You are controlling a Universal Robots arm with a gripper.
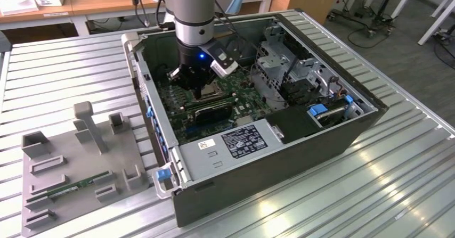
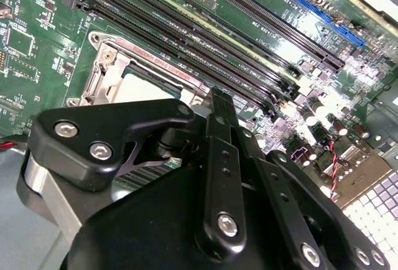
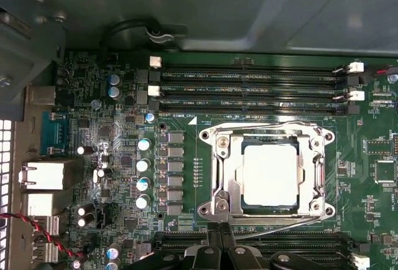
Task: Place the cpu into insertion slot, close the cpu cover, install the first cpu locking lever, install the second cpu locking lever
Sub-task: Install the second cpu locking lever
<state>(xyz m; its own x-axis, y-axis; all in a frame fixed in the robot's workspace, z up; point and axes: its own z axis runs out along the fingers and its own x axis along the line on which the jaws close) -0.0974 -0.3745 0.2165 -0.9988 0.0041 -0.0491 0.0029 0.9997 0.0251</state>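
Grey ribbed worktop (image 1: 64, 73) carries the open computer case (image 1: 284, 158), and the arm plunges straight down inside it. Just ahead of the fingers (image 3: 214, 251) sits the insertion slot (image 3: 219, 176), cpu cover (image 3: 267, 134) closed flat, cpu (image 3: 268, 173) seated inside. Fingers look pinched together, gripping nothing.

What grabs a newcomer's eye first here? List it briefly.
The open computer case on the slatted metal table, with the robot arm reaching down into it. Under the claw, the pale square cpu sits in its socket with the silver cpu cover framing it on the green circuit board.
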